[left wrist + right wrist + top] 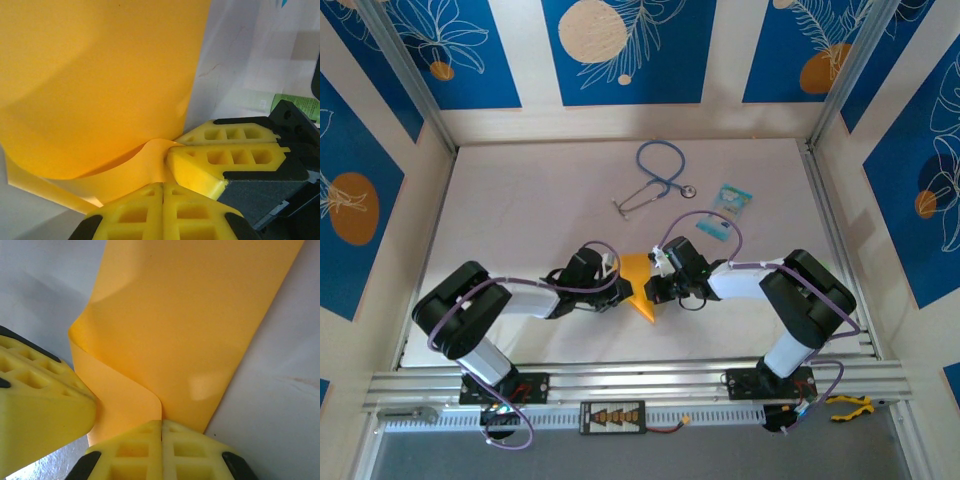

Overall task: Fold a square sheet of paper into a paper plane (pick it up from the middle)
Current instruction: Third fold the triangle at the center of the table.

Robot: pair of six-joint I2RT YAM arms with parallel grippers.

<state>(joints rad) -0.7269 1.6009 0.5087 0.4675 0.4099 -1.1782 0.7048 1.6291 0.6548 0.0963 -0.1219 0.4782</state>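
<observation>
1. Top external view puts the square sheet of paper (640, 290) on the counter (520, 220) at centre frame, hemmed in from both sides.
2. Wrist views: the left gripper (162, 192) and the right gripper (161, 429) each have their jaws pressed together, nose to nose over the same fold. The curled layer runs up to both sets of tips. Whether any paper is nipped between them cannot be told.
3. Judged risk: the fingers knock together, since both pairs crowd one small spot.
4. Judged risk: if a layer is caught, a pull by either arm would tear or drag the thin sheet. If none is caught, the loose flap springs back and the fold is lost.
5. Judged risk: the bend is only a soft roll, so pressing it down off-line would set a crooked crease and spoil the plane's symmetry.
6. Appearance: plain orange-yellow, smooth, with a faint sheen and no tears visible. It is partly folded, with one layer lifting in a curve over another. From above, a pointed corner aims toward the lower frame.
</observation>
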